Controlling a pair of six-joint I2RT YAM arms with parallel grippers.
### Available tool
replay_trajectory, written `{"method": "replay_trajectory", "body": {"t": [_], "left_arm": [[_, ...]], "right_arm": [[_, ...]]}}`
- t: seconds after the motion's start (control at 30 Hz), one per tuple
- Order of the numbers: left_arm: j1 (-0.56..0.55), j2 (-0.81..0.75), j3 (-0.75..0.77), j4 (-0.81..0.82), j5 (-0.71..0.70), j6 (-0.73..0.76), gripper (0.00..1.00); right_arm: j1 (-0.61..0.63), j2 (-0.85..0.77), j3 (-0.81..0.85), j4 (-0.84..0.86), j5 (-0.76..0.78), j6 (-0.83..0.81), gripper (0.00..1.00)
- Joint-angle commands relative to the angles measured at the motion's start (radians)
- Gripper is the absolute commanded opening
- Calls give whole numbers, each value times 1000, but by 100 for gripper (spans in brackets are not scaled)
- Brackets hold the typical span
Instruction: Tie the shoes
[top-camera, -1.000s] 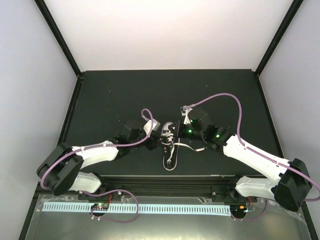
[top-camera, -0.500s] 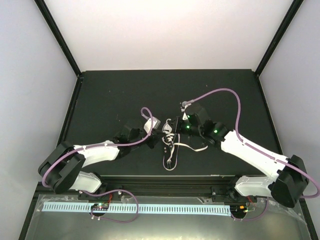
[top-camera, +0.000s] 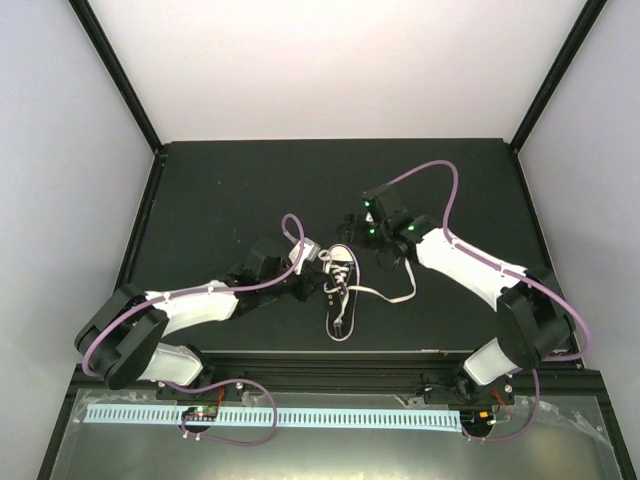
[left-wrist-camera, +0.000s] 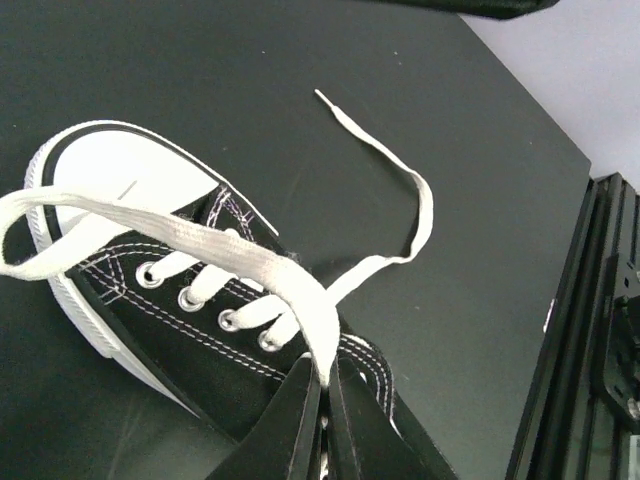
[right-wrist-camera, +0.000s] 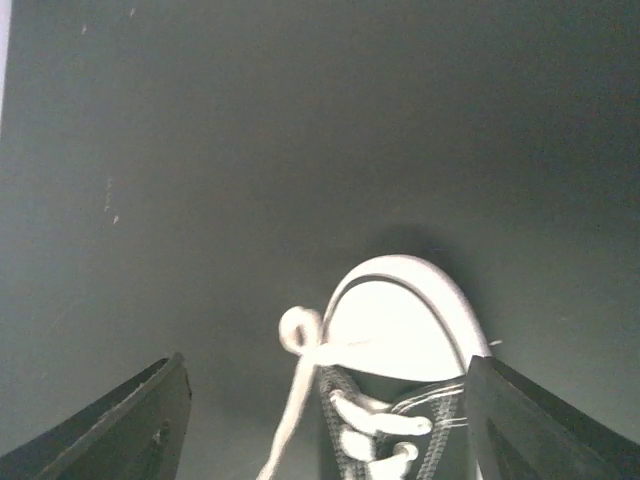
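Observation:
The shoe (top-camera: 340, 295), a small black sneaker with a white toe cap, lies mid-table with its toe pointing away from the arm bases. In the left wrist view, my left gripper (left-wrist-camera: 326, 378) is shut on a white lace just above the shoe's (left-wrist-camera: 190, 300) top eyelets. That lace arcs slack across the toe cap to the left. The other lace (left-wrist-camera: 400, 190) trails loose over the mat to the right. My right gripper (right-wrist-camera: 325, 400) stands open just beyond the toe cap (right-wrist-camera: 400, 320) with nothing held. A small curl of lace (right-wrist-camera: 298, 330) lies beside the toe.
The black mat (top-camera: 220, 200) covers the table. Its near edge meets a black metal rail (left-wrist-camera: 590, 330). Purple cables (top-camera: 440, 175) arc over both arms. Pale walls close in the back and both sides.
My right gripper has opened, let go at the laces and drawn back past the toe. My left gripper has shut on the lace and stays at the shoe's left side.

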Motion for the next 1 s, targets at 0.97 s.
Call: {"method": "replay_trajectory", "body": {"t": [0.97], "left_arm": [[-5,21,129,-139,118,13,2]], "right_arm": [[-250,-134,-453,-116,116,-54,47]]}}
